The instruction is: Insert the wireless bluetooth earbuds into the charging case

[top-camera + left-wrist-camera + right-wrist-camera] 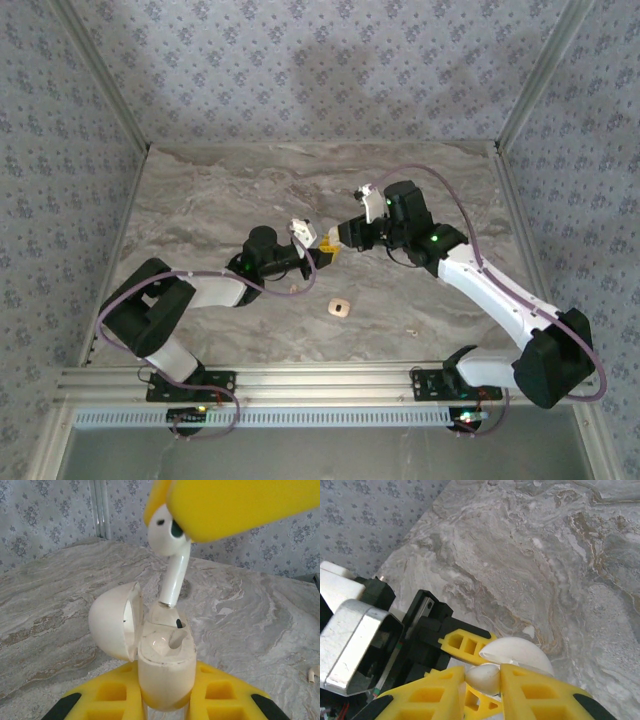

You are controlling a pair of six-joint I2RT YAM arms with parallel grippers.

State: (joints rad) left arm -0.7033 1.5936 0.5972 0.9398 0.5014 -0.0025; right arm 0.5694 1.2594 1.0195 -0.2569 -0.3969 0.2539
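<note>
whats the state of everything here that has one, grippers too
charging case: upright, lid open
left gripper: shut on the charging case
earbud: held stem down, tip at the case opening, not seated
right gripper: shut on the earbud
second earbud: lying loose on the table
tan square: flat on the table, apart from both grippers
</note>
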